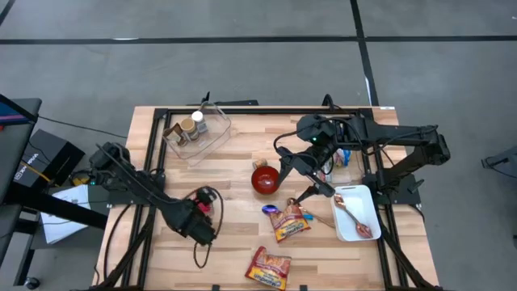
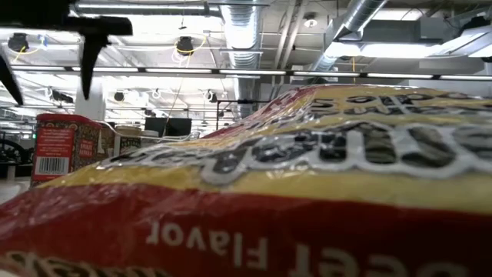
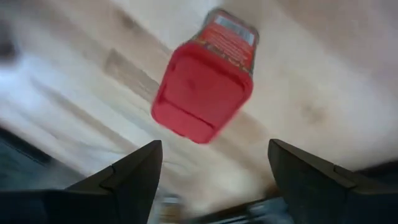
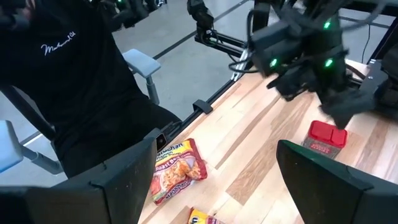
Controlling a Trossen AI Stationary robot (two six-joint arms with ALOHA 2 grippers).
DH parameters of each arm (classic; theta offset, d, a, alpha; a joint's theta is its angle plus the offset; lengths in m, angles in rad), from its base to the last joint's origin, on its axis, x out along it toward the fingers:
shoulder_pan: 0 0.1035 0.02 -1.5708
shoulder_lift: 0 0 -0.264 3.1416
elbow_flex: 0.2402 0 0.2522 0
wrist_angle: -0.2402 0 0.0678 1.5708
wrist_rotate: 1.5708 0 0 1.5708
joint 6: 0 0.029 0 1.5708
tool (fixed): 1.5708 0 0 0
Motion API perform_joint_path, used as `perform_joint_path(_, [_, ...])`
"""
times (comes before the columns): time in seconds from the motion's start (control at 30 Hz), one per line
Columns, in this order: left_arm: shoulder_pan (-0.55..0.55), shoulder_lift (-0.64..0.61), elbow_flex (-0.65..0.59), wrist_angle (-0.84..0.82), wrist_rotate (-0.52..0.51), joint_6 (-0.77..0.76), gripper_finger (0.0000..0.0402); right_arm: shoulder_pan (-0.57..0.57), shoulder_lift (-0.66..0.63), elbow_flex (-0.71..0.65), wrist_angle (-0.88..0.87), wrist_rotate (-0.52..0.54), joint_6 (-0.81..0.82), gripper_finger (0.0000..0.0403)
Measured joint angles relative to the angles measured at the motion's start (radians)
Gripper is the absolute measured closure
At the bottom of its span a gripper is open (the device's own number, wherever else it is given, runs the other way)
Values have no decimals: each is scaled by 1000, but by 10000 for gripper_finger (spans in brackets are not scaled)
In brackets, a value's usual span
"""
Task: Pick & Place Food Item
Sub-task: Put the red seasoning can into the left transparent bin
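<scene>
Hovering my left gripper (image 1: 203, 212) low over the wooden table (image 1: 234, 162) near its front-left part, arm reaching in from the left edge, wrist pointing down at a red-lidded container (image 3: 202, 78); my left fingers (image 3: 134, 174) are spread wide with nothing between them, and the container stands on the wood beyond the tips, apart from both. My right gripper (image 1: 311, 190) sits mid-right, arm folded across from the right side, elbow by the back-right corner, wrist angled toward the front; its fingers (image 4: 124, 171) stand wide apart too, holding nothing. From the right wrist view the container (image 4: 326, 137) shows upright under my left arm, and a ramen noodle packet (image 4: 177, 168) lies flat near the table's front edge, with a person in a dark top seated past that edge. Overhead: that ramen noodle packet (image 1: 269, 267) front-centre, a second snack packet (image 1: 289, 222) between it and the red bowl (image 1: 265, 179), the bowl near table centre. White tray (image 1: 359, 212) at right holds a spoon (image 1: 349, 212). Clear bin (image 1: 198, 133) back-left holds small jars. Low view is about half filled by a packet (image 2: 307, 169) close to the lens, the container (image 2: 61, 146) beyond at left.
</scene>
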Motion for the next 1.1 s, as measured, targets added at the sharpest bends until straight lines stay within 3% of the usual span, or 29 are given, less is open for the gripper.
perform_joint_path(0.23, [28,-188,0,1,136,-737,116,-1,-24,0,17,0,19,78])
perform_joint_path(0.4, [112,-315,-3,-1,119,-1504,116,6,-45,0,56,2,44,78])
perform_joint_path(0.47, [127,-348,-3,6,70,-1707,116,13,-54,0,66,14,46,78])
perform_joint_path(0.67, [141,-335,-3,75,50,-1827,116,39,-62,0,81,58,81,78])
perform_joint_path(0.93, [191,-161,-4,138,165,-1885,116,70,-82,0,118,132,97,78])
perform_joint_path(1.1, [235,-127,-4,149,186,-1920,116,69,-108,-1,106,145,98,78])
